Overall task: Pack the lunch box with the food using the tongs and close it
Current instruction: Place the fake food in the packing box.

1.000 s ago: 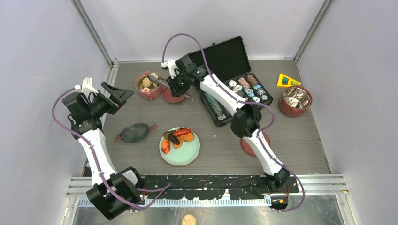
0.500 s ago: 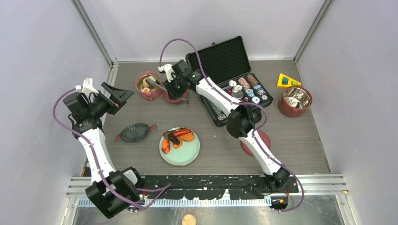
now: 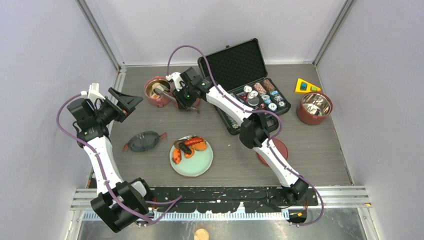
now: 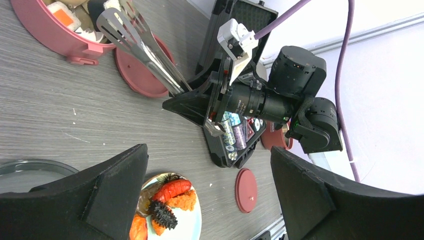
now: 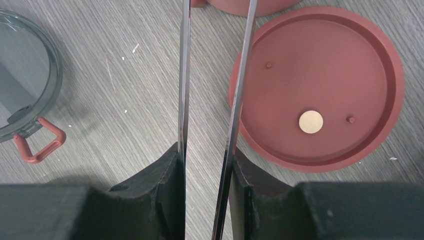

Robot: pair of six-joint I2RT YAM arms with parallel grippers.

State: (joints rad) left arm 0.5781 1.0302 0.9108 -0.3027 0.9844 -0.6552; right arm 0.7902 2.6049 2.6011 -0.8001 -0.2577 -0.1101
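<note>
Right end effector (image 5: 205, 170) of mine pinches the slim, shiny steel tongs (image 4: 145, 50), tips over the round maroon lunch box (image 3: 151, 98) upper left of centre; my left end effector (image 4: 207, 165) gapes wide.

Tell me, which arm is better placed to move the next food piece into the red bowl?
Right, probably: the right arm's jaws grip the tongs, tips at the bowl; the left arm's jaws stand open and empty.

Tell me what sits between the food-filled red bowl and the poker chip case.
A flat red inner lid, with the right gripper holding the tongs over it; the left wrist view shows this.
</note>
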